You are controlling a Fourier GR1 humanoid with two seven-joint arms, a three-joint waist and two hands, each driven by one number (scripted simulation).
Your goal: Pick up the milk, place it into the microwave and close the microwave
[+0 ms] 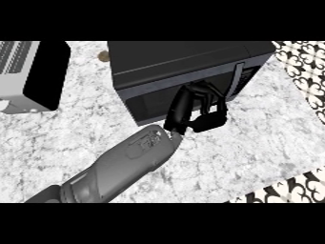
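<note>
Your one visible hand (198, 108) rests against the front of the microwave (186, 64), fingers bent against the dark door face (151, 102), holding nothing. From the way the forearm enters at the lower left, you cannot say for sure which arm it is; the other hand is out of view. The milk is nowhere to be seen on the marble counter (66, 138), so it is probably inside already, though the door hides that. The door looks nearly or fully flush with the body, which suggests you are at the closing step. Push square to the door face, near the edge by the control panel (246, 76), and follow through until the front sits even with the casing. Keep the forearm clear of the toaster oven (24, 76) off to the left.
</note>
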